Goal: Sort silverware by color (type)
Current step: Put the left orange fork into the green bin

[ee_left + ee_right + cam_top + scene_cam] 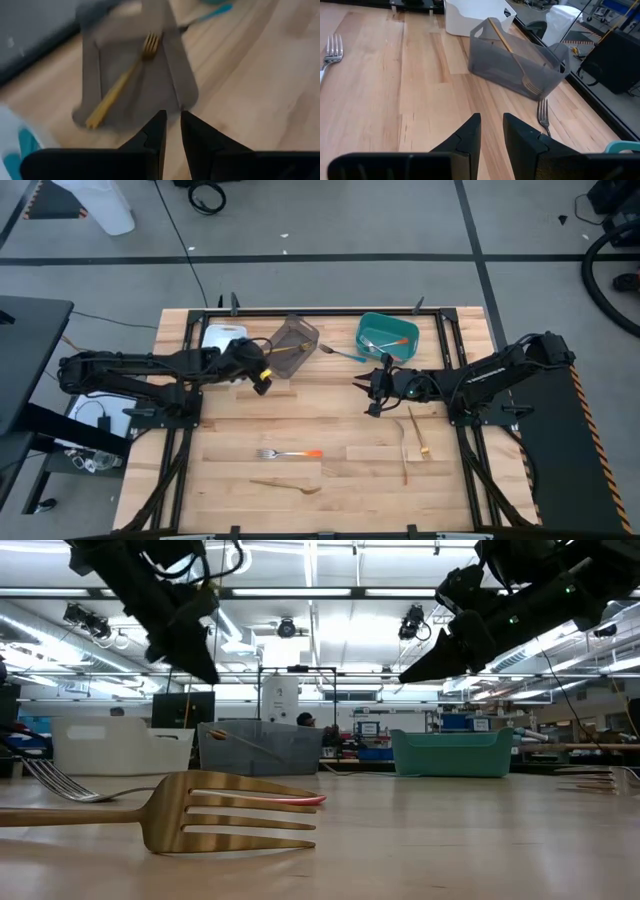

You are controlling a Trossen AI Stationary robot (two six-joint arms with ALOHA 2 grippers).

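My left gripper (pixel 262 380) hovers part open and empty beside the grey-brown bin (pixel 296 338). A tan fork (pixel 122 80) leans in that bin, tines on the floor (pixel 532 88), handle over the rim. My right gripper (pixel 372 392) hangs part open and empty above the table's middle, pointing toward that bin (pixel 517 65). A blue-handled fork (pixel 340 352) lies flat between the grey-brown and teal bins. An orange-handled fork (pixel 292 453) lies near the front. Tan utensils lie at the front (pixel 286 486) and right (pixel 405 457), (pixel 419 433). Another utensil (pixel 386 340) lies in the teal bin.
The white bin (pixel 222 337), grey-brown bin and teal bin (pixel 365 330) stand in a row along the far edge. Black frame rails (pixel 187 440) run down both sides of the wooden table. Bare wood lies between the two grippers.
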